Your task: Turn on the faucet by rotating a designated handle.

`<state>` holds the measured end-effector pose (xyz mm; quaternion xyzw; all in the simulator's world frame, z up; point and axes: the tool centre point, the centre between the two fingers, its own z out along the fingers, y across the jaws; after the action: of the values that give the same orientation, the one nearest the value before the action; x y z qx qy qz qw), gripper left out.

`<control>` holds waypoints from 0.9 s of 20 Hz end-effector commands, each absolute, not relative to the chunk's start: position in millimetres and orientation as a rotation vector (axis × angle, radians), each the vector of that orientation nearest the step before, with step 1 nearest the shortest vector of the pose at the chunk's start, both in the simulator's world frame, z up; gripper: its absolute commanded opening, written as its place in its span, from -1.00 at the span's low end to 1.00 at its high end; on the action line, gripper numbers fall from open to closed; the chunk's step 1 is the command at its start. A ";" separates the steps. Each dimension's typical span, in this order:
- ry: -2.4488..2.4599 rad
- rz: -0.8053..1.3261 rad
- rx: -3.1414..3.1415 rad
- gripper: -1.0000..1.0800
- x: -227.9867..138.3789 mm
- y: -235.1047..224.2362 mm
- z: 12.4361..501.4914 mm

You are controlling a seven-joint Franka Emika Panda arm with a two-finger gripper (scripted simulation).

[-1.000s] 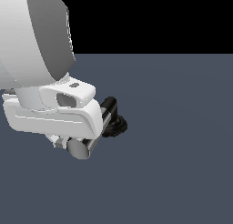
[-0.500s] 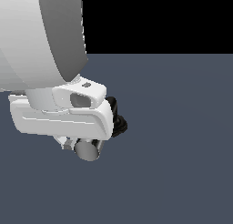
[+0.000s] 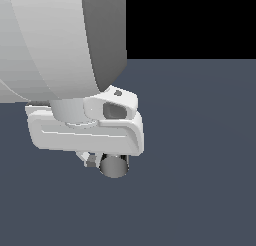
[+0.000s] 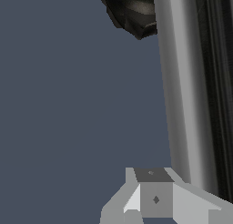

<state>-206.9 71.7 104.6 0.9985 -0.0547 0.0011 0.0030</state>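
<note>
One faucet, mostly masked. Exterior view: only the handle (image 3: pixel 115 166) shows, a short chrome cylinder with a flat round grey end face, poking out just under the white end effector (image 3: pixel 102 162) above the slate surface (image 3: pixel 200 190). Wrist view: handle (image 4: pixel 182 91) runs as a long bright bar; lumpy black base (image 4: pixel 132 11) sits at its far end, one grey fingertip (image 4: pixel 152 193) touching or just beside the bar.

Since half a second ago, arm has swung toward exterior view's right; the black base, then visible, is now covered.

End effector grip: cannot tell; fingers largely hidden, second finger cut off.
</note>
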 end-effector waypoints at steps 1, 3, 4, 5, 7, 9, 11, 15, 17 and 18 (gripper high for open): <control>-0.256 -0.001 3.131 -1.00 -200.6 43.5 100.8; -0.257 0.000 3.131 -1.00 -201.4 34.9 100.9; -0.257 0.000 3.131 -1.00 -201.8 30.6 100.9; -0.257 0.000 3.131 -1.00 -202.2 26.4 100.9; -0.257 0.000 3.131 -1.00 -203.1 17.8 100.9; -0.257 0.000 3.131 -1.00 -203.9 9.1 100.9; -0.257 0.000 3.131 -1.00 -204.7 0.4 100.9; -0.257 0.000 3.131 -1.00 -206.3 -17.1 100.8; -0.257 0.000 3.131 -1.00 -207.1 -25.9 100.8; -0.257 0.000 3.131 -1.00 -207.5 -30.4 100.8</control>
<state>-201.6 -15.6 105.2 0.9976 -0.0695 0.0070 0.0006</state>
